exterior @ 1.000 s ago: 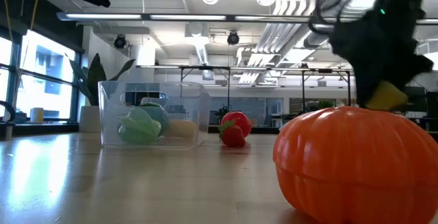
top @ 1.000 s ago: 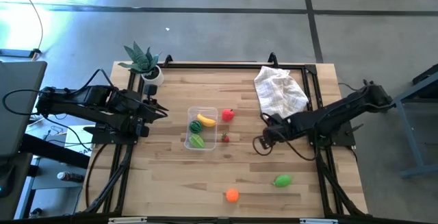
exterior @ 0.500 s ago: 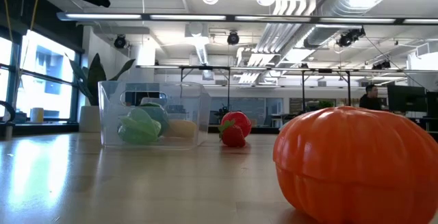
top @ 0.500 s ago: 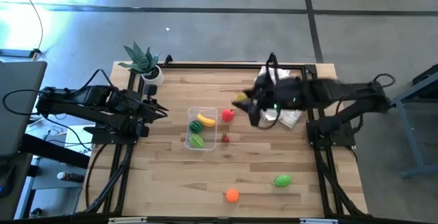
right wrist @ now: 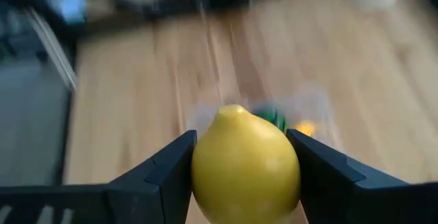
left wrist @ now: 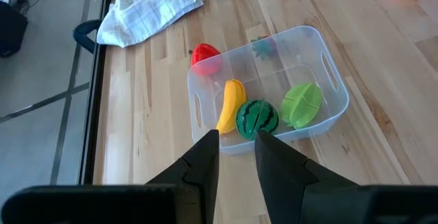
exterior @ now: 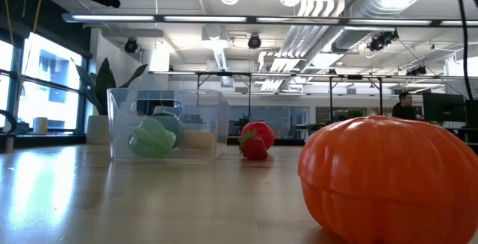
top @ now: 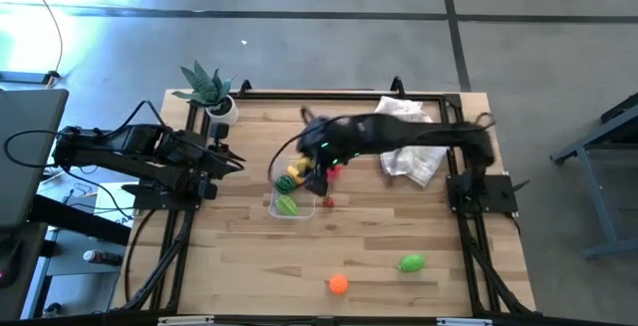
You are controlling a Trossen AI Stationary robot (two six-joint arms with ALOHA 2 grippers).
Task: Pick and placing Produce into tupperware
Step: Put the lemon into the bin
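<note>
Right wrist view only: lemon (right wrist: 245, 162) clamped between the right gripper (top: 304, 173) fingers, tupperware (left wrist: 335, 90) blurred beyond.

Left wrist view only: tub contents, banana (left wrist: 230, 104), watermelon (left wrist: 257, 118), light green piece (left wrist: 302, 104); red fruit (left wrist: 205, 56) just outside its wall.

High view: right arm stretched across the table (top: 239, 256), gripper above the tupperware. Left gripper (left wrist: 235, 152) slightly open, parked at the table's left edge. Orange (top: 338, 284) and green piece (top: 411, 262) near the front edge.

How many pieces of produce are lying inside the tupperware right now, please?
3: a banana, a watermelon and a light green piece, side by side in the tupperware. None appears hidden.
</note>
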